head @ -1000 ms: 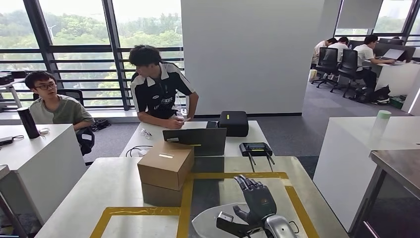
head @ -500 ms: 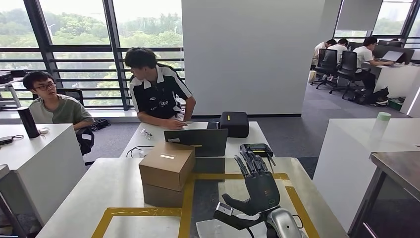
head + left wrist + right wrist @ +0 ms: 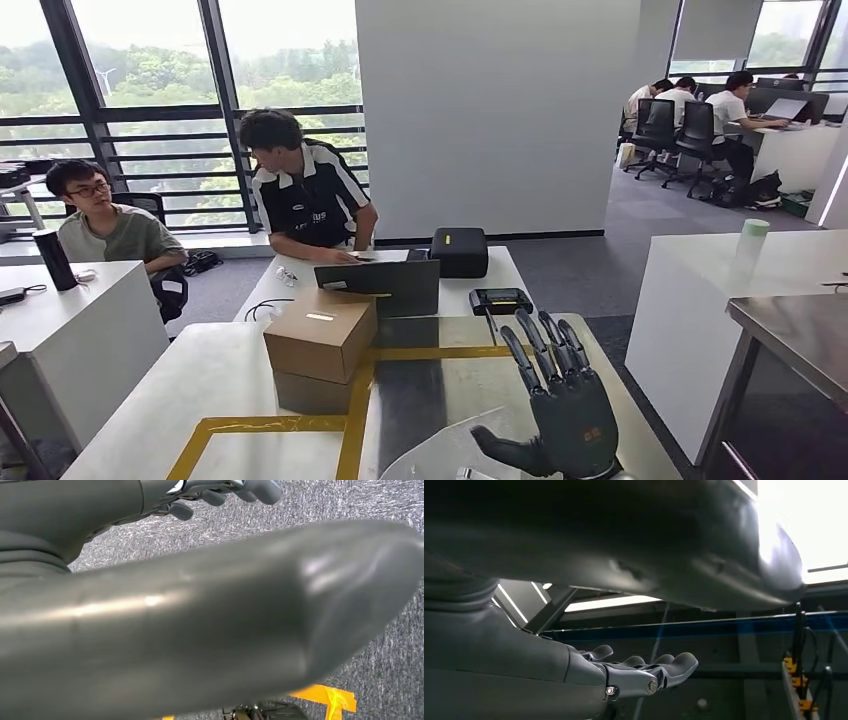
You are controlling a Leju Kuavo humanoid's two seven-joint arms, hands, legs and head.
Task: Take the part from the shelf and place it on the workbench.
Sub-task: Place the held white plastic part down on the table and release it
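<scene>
My right hand [image 3: 560, 410] is raised over the near right part of the workbench [image 3: 200, 370], fingers straight and spread, holding nothing. Just below and left of it a pale, curved sheet-like part [image 3: 430, 450] lies on the bench inside the yellow tape outline [image 3: 450, 352], apart from the hand. In the right wrist view the same hand [image 3: 644, 672] shows flat, extended fingers with nothing between them. My left hand [image 3: 220, 492] hangs above grey carpet, its dark fingers loose and holding nothing.
Two stacked cardboard boxes [image 3: 318, 348] stand at the bench's middle. Behind them are a laptop [image 3: 385, 285], a black case [image 3: 458, 250] and a small black device [image 3: 500, 298]. Two people [image 3: 300, 195] sit behind. A steel table [image 3: 800, 330] stands at the right.
My right hand has risen and drawn nearer the camera, away from the pale part, which stays on the bench. The whole picture has shifted slightly, so the camera moved.
</scene>
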